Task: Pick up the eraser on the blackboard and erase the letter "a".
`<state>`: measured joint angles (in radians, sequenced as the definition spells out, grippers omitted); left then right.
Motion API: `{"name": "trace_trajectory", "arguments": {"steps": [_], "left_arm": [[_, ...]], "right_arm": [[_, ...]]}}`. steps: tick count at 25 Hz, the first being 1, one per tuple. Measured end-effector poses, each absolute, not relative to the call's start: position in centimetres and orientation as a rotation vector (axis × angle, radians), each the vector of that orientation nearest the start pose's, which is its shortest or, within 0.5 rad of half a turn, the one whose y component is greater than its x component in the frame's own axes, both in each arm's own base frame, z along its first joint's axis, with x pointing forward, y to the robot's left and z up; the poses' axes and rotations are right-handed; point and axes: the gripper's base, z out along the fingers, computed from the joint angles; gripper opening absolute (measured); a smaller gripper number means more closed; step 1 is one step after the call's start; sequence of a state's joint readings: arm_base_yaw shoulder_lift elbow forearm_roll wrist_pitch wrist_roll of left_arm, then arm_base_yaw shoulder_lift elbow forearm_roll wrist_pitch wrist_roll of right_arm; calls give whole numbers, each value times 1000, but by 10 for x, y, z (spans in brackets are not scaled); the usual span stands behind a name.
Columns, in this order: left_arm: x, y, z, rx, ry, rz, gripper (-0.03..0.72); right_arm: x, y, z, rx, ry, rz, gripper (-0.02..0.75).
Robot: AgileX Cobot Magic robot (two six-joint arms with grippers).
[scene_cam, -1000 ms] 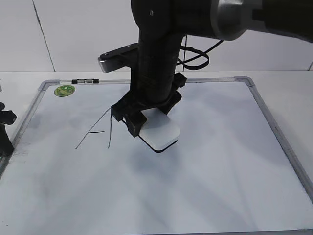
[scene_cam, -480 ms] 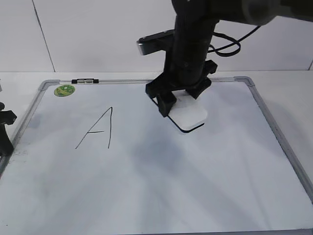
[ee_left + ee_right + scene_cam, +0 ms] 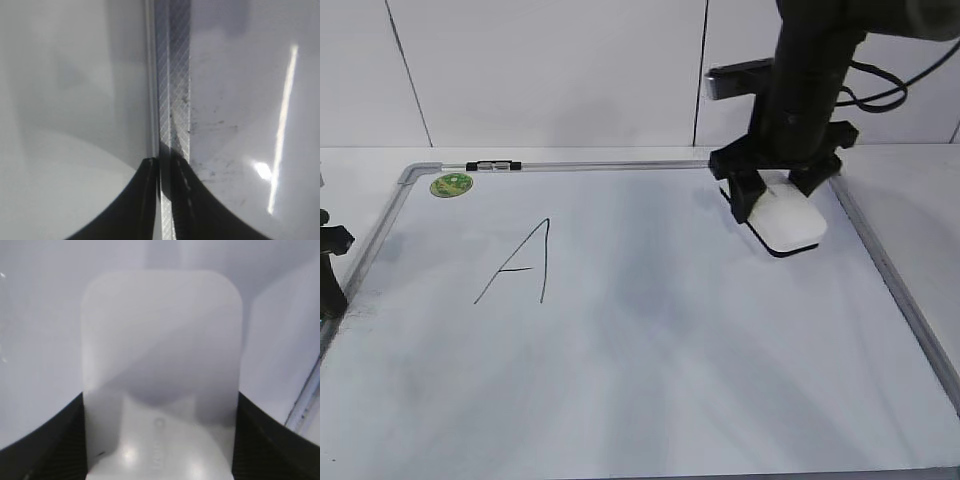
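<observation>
Exterior view, left claw (image 3: pixel 328 262): at board's left frame, fingers pressed together.
Board (image 3: pixel 620 380): capital "A" (image 3: pixel 518 262) at left.
Right claw (image 3: pixel 778 195): pinching eraser (image 3: pixel 787 222) by its sides, at board's upper right corner.

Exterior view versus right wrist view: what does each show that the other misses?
Only the exterior view shows the capital "A", the green sticker, the marker on the top frame, and the whole blackboard. Only the right wrist view shows the eraser close up, filling the frame between the dark fingers. Both show the right pincer shut on the white eraser near the board's right frame.
</observation>
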<state>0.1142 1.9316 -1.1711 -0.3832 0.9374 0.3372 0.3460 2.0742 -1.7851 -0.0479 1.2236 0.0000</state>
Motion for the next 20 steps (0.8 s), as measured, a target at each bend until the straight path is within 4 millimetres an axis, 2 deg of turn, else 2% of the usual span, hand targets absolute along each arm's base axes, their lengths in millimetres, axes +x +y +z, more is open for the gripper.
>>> {"name": "trace_trajectory", "arguments": {"steps": [6,10,17,20], "left_arm": [[346,12,148,-18,3076,-472,76],[346,12,148,-18,3076,-472,77],[346,12,148,-18,3076,-472,77],[346,12,148,-18,3076,-472,77]], "right_arm": [[395,97,221,-391,3001,-49,536],[386,75,208,-308,3016,-48,536],[371,56,178,-206,3046,3,536],[372,55,176,-191,3019,15,536]]}}
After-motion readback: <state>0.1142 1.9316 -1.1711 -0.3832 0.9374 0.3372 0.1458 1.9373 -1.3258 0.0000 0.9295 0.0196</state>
